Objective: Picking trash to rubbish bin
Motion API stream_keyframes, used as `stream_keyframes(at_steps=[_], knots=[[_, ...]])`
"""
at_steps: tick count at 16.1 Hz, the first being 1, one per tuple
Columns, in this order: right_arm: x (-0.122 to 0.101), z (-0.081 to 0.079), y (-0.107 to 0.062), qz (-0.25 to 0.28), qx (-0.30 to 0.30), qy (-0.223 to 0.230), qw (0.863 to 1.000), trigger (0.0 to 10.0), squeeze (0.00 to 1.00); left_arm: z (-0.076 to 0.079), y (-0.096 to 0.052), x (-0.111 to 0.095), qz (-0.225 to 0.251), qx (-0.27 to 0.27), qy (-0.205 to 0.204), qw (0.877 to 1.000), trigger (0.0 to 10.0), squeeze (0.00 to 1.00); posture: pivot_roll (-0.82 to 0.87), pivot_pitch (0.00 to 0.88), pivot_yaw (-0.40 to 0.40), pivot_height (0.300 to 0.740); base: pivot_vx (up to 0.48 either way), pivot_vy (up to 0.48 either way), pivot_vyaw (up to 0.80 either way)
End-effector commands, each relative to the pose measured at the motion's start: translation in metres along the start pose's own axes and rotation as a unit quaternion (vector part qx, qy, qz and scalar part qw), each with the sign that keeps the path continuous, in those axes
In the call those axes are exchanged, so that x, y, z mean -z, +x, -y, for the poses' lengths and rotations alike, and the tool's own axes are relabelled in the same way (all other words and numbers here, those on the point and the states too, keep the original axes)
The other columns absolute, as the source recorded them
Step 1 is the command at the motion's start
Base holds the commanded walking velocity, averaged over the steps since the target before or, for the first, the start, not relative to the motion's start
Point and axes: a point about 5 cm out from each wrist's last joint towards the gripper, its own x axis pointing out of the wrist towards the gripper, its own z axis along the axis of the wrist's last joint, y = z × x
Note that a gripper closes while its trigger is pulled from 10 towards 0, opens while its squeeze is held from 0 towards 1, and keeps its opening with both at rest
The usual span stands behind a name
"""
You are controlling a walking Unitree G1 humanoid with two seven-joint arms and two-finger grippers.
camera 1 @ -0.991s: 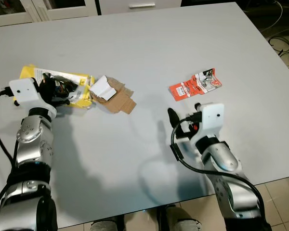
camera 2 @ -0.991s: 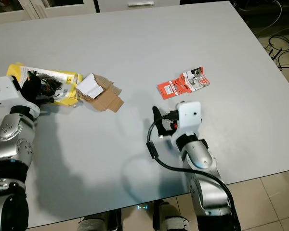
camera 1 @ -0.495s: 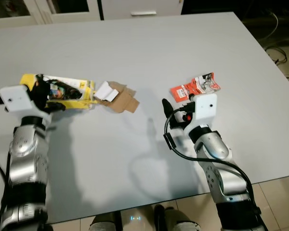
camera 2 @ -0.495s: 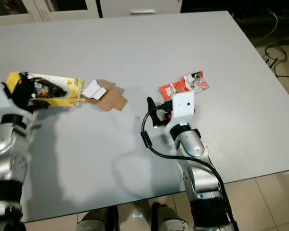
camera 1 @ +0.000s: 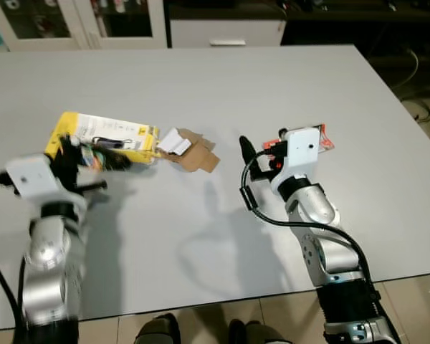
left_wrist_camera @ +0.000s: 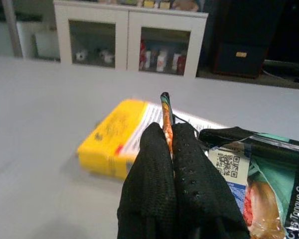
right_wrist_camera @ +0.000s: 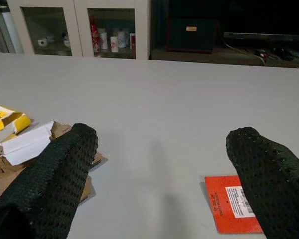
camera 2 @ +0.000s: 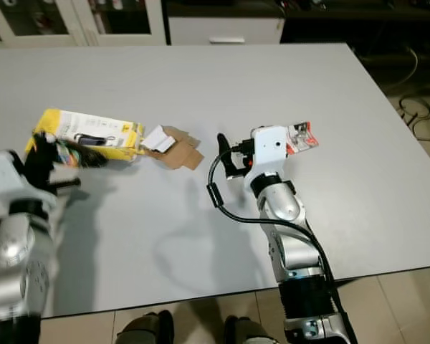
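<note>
My left gripper is shut on the thin edge of a colourful plastic wrapper, held just above the table's left side. Right behind it lies a yellow box. A torn piece of brown cardboard with a white paper scrap on it lies beside the box. My right gripper hovers open over the table's middle. A red packet lies flat under and beyond it, partly hidden by my right wrist in the eye views.
The grey table is wide and bare at the back and the front. White cabinets with glass doors stand past its far edge. Cables lie on the floor to the right.
The head view has shifted back and shows more of the room. My left arm has drawn back toward me, still holding the wrapper. My right gripper has risen in front of the red packet.
</note>
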Motion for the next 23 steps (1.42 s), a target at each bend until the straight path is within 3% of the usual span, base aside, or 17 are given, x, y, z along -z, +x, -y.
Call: stream_keyframes(at_steps=[1,5,7,12,16,23], knots=[[-0.002,0.001,0.002,0.006,-0.001,0.005,1.0,10.0,0.0,0.008,-0.006,0.001,-0.007,0.005,0.005,1.0,0.0,0.0,-0.03,0.097,-0.03,0.74,0.0,0.0,0.0],[-0.001,0.003,0.004,0.007,-0.002,0.003,1.0,10.0,0.0,0.04,-0.024,0.012,-0.041,0.032,-0.022,0.998,0.0,0.0,-0.04,0.096,-0.036,0.74,0.0,0.0,-0.6],[-0.002,0.003,0.004,0.009,-0.002,0.001,1.0,10.0,0.0,0.046,-0.027,0.014,-0.049,0.038,-0.027,0.998,0.0,0.0,-0.04,0.098,-0.036,0.74,0.0,0.0,-0.8],[0.001,0.005,0.003,0.006,0.0,0.001,1.0,10.0,0.0,0.041,-0.029,0.016,-0.062,0.033,-0.021,0.997,0.0,0.0,-0.04,0.108,-0.035,0.74,0.0,0.0,-0.8],[0.003,0.008,0.004,-0.004,-0.001,-0.001,1.0,10.0,0.0,0.042,-0.031,0.016,-0.068,0.031,-0.017,0.997,0.0,0.0,-0.04,0.12,-0.035,0.74,0.0,0.0,0.0],[0.011,0.037,0.024,-0.06,0.025,0.022,0.998,10.0,0.0,0.037,-0.044,0.012,-0.088,0.033,-0.011,0.996,0.0,0.0,0.0,0.188,-0.019,0.74,0.0,0.0,0.0]])
